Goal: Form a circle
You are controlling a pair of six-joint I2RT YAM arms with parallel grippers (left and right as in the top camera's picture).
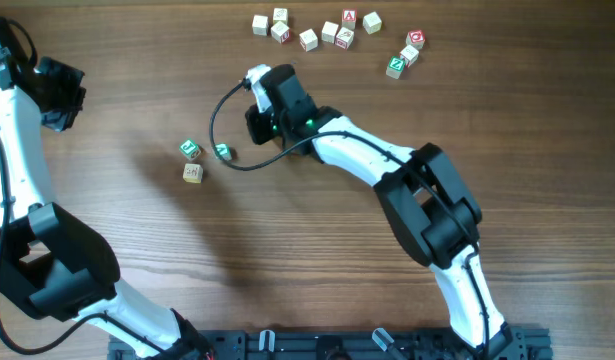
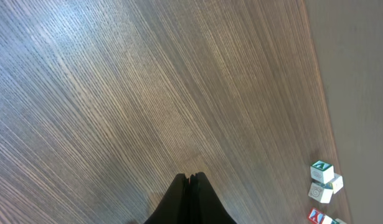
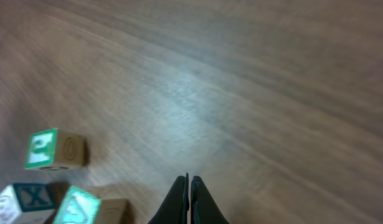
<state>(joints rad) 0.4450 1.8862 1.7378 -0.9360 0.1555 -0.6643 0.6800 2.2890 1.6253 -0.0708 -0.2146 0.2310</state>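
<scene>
The circle is a small group of three tiny wooden cubes left of the table's middle: two green-faced cubes (image 1: 190,149) (image 1: 223,152) and a yellowish-marked one (image 1: 192,172). In the right wrist view they sit at the lower left: a green-faced cube (image 3: 54,149), a second green-faced cube (image 3: 85,208), and a cube showing a blue X (image 3: 26,200). My right gripper (image 1: 255,125) (image 3: 189,179) hangs shut and empty just right of the group, apart from it. My left gripper (image 1: 75,97) (image 2: 190,178) is shut on nothing at the far left, over bare wood.
Several loose alphabet cubes (image 1: 327,32) lie scattered along the back edge. A green-faced cube (image 1: 395,66) (image 2: 322,171) and a red-marked one (image 1: 415,38) lie at their right end. The right arm (image 1: 427,200) stretches across the middle right of the table (image 1: 287,250).
</scene>
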